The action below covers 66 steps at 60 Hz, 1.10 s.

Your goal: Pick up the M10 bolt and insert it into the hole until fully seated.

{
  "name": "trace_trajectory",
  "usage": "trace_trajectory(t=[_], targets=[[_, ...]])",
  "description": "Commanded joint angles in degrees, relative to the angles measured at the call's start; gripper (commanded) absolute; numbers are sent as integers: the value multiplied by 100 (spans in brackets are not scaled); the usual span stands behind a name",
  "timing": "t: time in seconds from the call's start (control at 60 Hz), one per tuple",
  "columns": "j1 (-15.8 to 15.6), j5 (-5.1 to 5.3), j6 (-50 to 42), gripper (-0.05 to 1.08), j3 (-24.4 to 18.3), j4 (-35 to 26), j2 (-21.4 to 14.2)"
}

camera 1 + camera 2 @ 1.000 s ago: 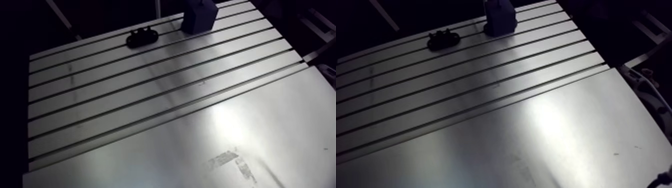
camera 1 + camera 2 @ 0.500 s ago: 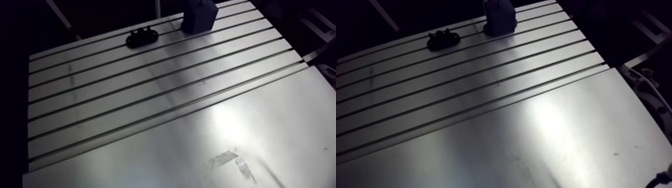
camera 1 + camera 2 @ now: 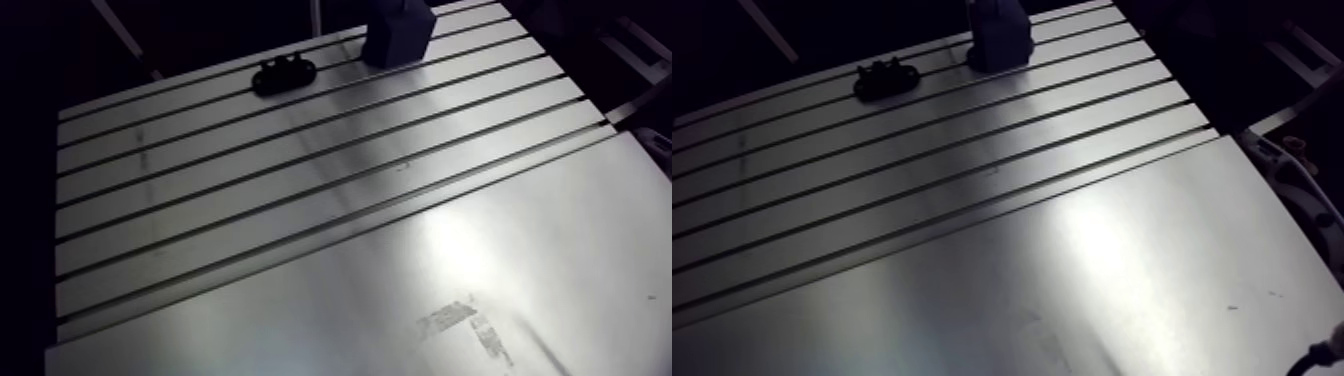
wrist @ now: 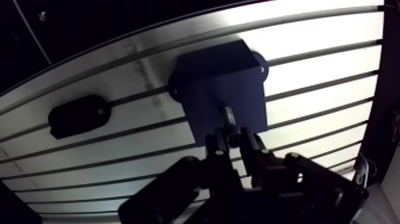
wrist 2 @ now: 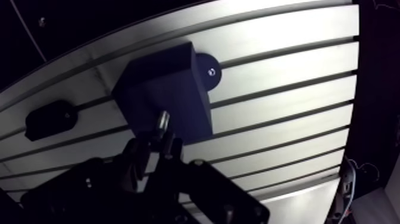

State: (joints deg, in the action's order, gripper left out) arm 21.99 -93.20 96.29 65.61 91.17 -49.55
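In the wrist view my gripper (image 4: 233,140) is shut on the M10 bolt (image 4: 229,121). The bolt's metal shaft sticks out past the fingertips and points at the dark blue block (image 4: 223,83) just ahead of it. The bolt tip appears over the block's near face; whether it touches is not clear, and no hole shows. The block is fixed to the slotted table (image 3: 300,200) on a base with round lugs. In the arm view the same block (image 3: 398,35) stands at the table's far edge, and the gripper is out of sight there.
A low black holder (image 4: 79,116) lies on the slotted table beside the block, and it shows in the arm view too (image 3: 284,74). A smooth metal plate (image 3: 520,270) covers the near part of the table.
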Motion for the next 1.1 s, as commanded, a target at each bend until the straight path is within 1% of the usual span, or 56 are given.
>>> trace_trajectory(t=[0.017, 0.167, 0.2, 0.217, 0.233, 0.25, 0.267, 0.283, 0.3, 0.317, 0.333, 0.4, 0.533, 0.75, 1.017, 1.05, 1.067, 1.1], targets=[[-1, 0, -1, 108, 61, 2, -5], [-1, 0, -10, 108, 61, 10, -5], [-1, 0, -10, 107, 61, 10, -5], [-9, 0, -17, 103, 54, 10, -5], [-3, 0, -18, 87, 52, 33, -5], [-3, 0, -18, 87, 52, 33, -5], [-9, -30, -18, 51, 52, 66, -12], [-9, -30, -18, 51, 52, 66, -12], [-18, -57, -3, 4, 45, 93, -13], [-18, -57, -3, 4, 45, 93, -13], [-26, -31, -1, 2, 81, 127, -29], [-36, -36, 30, 0, 128, 212, -56], [-28, -43, 60, 0, 157, 318, -84], [-19, -2, 86, 0, 158, 319, -93], [-35, -9, 96, 0, 156, 318, -158], [-36, -2, 96, 0, 165, 318, -185], [-37, 29, 96, 0, 181, 318, -211], [-44, 41, 96, 0, 206, 318, -238]])
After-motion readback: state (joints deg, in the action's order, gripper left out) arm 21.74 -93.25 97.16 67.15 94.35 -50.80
